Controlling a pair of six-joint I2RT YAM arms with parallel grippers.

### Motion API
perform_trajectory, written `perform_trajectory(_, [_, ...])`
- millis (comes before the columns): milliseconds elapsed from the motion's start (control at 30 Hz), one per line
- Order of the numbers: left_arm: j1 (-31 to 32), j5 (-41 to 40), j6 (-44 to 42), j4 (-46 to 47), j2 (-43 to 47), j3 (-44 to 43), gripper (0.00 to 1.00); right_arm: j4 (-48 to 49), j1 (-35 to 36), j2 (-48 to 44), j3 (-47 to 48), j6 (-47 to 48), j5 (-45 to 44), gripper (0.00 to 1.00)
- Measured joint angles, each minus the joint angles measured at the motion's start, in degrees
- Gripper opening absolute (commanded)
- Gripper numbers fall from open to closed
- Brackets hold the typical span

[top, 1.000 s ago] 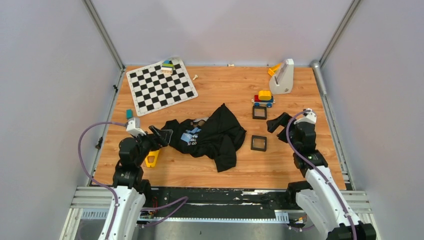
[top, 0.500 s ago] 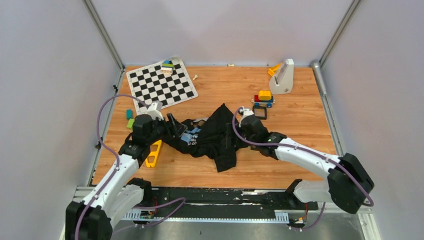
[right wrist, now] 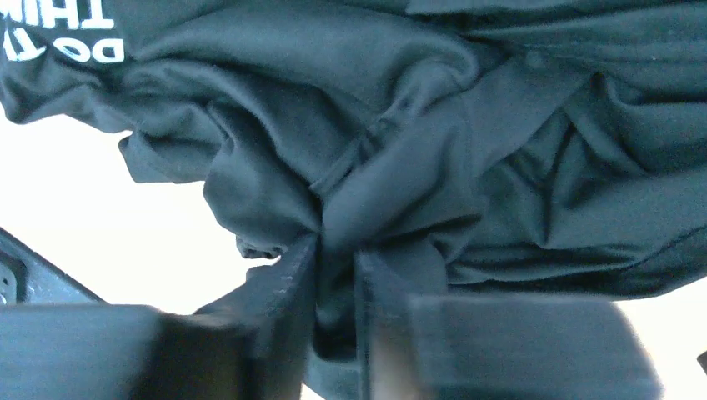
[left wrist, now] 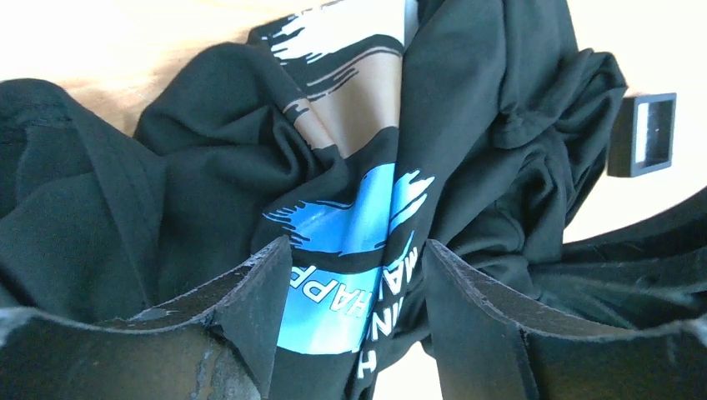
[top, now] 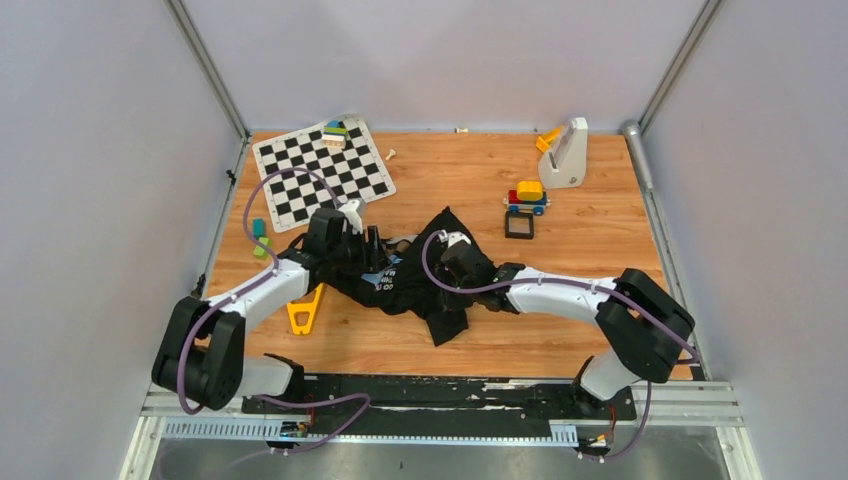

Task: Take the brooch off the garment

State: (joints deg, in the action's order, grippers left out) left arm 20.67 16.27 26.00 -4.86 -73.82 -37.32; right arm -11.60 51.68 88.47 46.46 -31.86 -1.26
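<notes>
- Black garment (top: 455, 300) lies crumpled mid-counter (top: 450, 170), its blue graphic facing up.
- Left gripper (left wrist: 358, 250) is spread over the garment's graphic, straddling the lettering.
- Right gripper (right wrist: 338, 250) pinches a plain fold of the garment, right of the lettering.
- Brooch cannot be made out.

Robot lab test cell. Wooden tabletop (top: 450, 170) boxed by grey panels (top: 100, 150), aluminium posts (top: 205, 65) at its far corners. Slotted rail (top: 450, 432) along its near edge carries arm bases (top: 605, 378), purple cables (top: 335, 405). Unrelated props on it: chessboard mat (top: 322, 175), toy car (top: 527, 197).
</notes>
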Motion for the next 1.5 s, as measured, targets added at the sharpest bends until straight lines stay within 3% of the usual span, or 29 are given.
perform_trajectory(33, [0.1, 0.2, -0.4, 0.0, -1.1, -0.1, 0.65, 0.0, 0.0, 0.3, 0.2, 0.4, 0.0, 0.01])
perform_trajectory(167, [0.3, 1.8, -1.5, 0.4, -3.9, -0.2, 0.56, -0.9, 0.0, 0.3, 0.4, -0.4, -1.8, 0.0])
perform_trajectory(233, [0.4, 2.4, -2.1, 0.9, -4.3, -0.2, 0.48, -1.6, 0.0, -0.3, 0.4, -0.6, -2.8, 0.0])
perform_trajectory(367, [1.0, 3.2, -3.2, 1.5, -5.1, -0.5, 0.18, -2.6, 0.0, -4.5, 0.3, -0.6, -4.8, 0.0])
perform_trajectory(400, [1.2, 3.6, -3.5, 1.6, -5.7, -0.7, 0.05, -2.6, 0.0, -5.8, 0.3, -0.6, -5.4, 0.0])
perform_trajectory(467, [1.4, 4.6, -4.0, 1.7, -7.0, -1.4, 0.0, -3.0, 0.0, -8.0, 0.3, -0.6, -6.6, 0.0])
perform_trajectory(733, [1.5, 6.4, -2.9, -2.2, -6.2, -7.9, 0.0, -8.3, -5.5, -12.6, 2.3, -0.3, -8.3, 0.0])
perform_trajectory(1067, [1.5, 3.5, -1.6, -13.5, -1.7, -31.3, 0.0, -11.8, -14.0, -25.1, 9.4, 1.9, -9.4, 0.0])
perform_trajectory(1300, [1.6, -0.7, 0.0, -23.7, 8.5, -31.6, 0.0, -12.5, -14.1, -28.3, 12.2, 3.4, -5.3, 0.0])
perform_trajectory(1500, [1.6, -1.8, 2.0, -25.9, 15.0, -27.8, 0.0, -12.5, -14.5, -22.4, 12.4, 4.7, 1.1, 0.0])
